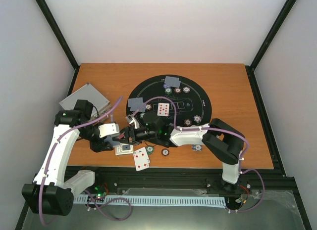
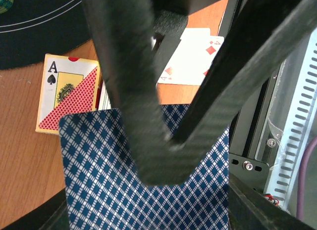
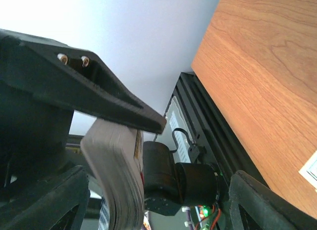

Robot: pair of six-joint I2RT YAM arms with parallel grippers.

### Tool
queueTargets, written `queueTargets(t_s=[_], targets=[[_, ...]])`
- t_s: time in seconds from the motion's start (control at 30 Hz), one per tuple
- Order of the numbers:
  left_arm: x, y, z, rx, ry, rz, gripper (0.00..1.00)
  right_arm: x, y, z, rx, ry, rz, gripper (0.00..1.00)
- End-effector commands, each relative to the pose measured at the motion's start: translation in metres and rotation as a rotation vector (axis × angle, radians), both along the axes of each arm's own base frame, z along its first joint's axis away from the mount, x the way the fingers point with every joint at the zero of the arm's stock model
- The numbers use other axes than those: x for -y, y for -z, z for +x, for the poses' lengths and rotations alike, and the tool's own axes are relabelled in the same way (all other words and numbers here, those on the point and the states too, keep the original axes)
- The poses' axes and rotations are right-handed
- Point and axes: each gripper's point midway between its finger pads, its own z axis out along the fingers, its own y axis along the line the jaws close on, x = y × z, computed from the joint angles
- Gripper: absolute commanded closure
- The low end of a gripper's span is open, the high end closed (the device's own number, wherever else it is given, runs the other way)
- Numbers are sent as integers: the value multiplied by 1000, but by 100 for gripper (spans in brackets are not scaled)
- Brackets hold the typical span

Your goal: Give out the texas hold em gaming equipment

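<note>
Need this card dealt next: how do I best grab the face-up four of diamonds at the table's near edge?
Take the four of diamonds by its near corner, coming in low from the table's front. It lies flat, so a pinch from above finds no edge. That corner seems to jut past the rim, leaving room for one finger under and one over.

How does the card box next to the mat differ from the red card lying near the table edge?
The card box shows an ace of spades and a red diamond pattern; the four of diamonds is plain white with red pips. The box looks thick, the card flat. Both rest on the wooden table.
</note>
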Motion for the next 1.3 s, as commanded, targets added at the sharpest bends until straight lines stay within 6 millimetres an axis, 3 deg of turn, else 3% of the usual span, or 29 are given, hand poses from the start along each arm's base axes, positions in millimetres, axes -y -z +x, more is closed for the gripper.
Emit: queueTargets(t_s=[0.0,0.27,0.47,0.7,1.1,1.27], targets=[[3,-3,-1,15,15,-18,99,-20,-15,-3,-8,-33,64,23],[2,-4,-1,19,15,-12,99,-36,6,-2,-58,-63,35,25],[2,-4,-1,19,16,-13,99,-21,36,11,-137,-30,-22,31],[2,-6,0,24,15,-13,99,0,56,30,-136,22,-96,39],[3,-9,1,27,16,-18,99,25,65,45,-95,74,-186,49],[2,-8,0,26,18,-13,99,17,46,38,-74,53,-139,47]])
